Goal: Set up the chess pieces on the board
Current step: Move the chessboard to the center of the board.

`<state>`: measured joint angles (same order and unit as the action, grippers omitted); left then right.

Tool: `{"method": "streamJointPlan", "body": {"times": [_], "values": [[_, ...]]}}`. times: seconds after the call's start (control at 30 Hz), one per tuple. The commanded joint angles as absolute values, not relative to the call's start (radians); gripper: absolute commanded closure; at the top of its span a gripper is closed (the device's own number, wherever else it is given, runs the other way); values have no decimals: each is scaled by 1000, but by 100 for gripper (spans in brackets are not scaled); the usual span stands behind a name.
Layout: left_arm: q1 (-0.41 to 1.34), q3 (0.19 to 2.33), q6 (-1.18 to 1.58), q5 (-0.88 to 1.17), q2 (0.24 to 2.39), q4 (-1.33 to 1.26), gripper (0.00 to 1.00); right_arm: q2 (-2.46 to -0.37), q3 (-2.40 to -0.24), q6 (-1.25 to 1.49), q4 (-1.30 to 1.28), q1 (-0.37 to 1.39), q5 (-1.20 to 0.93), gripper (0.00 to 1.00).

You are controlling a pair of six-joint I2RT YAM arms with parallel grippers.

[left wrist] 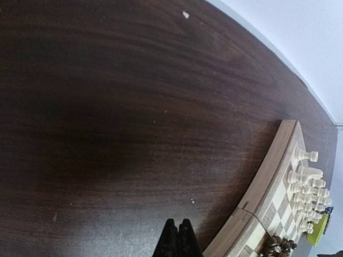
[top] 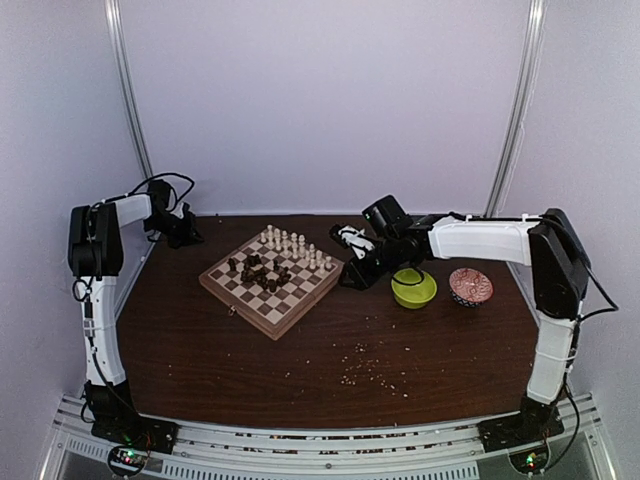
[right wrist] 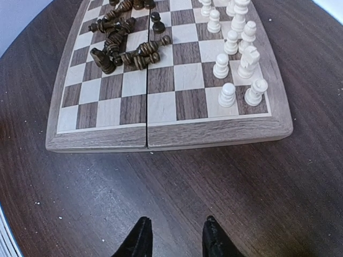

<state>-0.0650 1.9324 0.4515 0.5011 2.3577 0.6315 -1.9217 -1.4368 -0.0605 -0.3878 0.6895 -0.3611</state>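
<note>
Right gripper [right wrist: 174,240] part open, empty, over the table [right wrist: 257,187] near the board [right wrist: 161,137] rim; left gripper [left wrist: 177,238] closed on nothing beside it; cream pieces [right wrist: 221,65] upright, dark pieces [right wrist: 102,59] heaped on-board.

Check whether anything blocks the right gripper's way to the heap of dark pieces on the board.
Nothing visible does. Ahead of the open right gripper lie bare table, the rim of the board and empty squares, right up to the dark pieces. The white pieces stand off to the side of that line.
</note>
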Motion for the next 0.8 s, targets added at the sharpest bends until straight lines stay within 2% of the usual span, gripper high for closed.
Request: {"method": "streamJointPlan", "body": {"times": [0.0,0.77], "values": [[-54,1875,460,546,2373,591,100,-2011,-1508,70,-407,695,-429,68],[84,1822,336,639,2383,667,100,-2112,-1565,66,-455,693,-432,64]]}}
